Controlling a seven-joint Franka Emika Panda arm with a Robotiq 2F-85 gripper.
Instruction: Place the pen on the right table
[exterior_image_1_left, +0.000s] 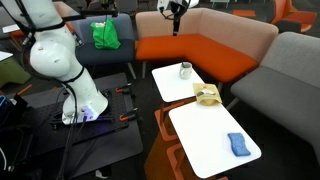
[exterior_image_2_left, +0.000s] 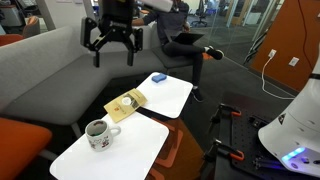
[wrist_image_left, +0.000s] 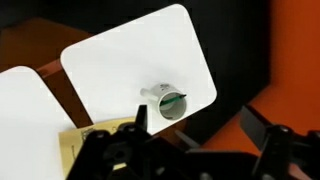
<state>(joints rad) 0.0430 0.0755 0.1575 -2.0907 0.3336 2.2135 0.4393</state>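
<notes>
Way up over the cup (exterior_image_2_left: 97, 132), and set back a bit toward the sofa (exterior_image_2_left: 50, 70), the gripper (exterior_image_2_left: 115, 55) hangs in mid-air. Its jaws are spread wide with nothing between them, and in an exterior view you can see the grey cushions straight through the gap. The wrist view agrees: the dark fingers (wrist_image_left: 112, 152) sit far apart along the bottom edge. The cup is almost straight below, standing upright on the smaller white table (wrist_image_left: 120, 60).

The pen, honestly, I can't pick out for sure. In the wrist view the inside of the cup looks dark with a greenish bit, but it's too blurry to say whether that's it. It's definitely not in the claw though.

Near the cup, but not touching it, a yellow packet (exterior_image_1_left: 207, 95) lies at the edge where the two tabletops meet. Past the packet from the cup is the right table (exterior_image_1_left: 205, 130), the longer white one. A blue sponge (exterior_image_1_left: 238, 145) lies on the end of it farthest from the cup.
</notes>
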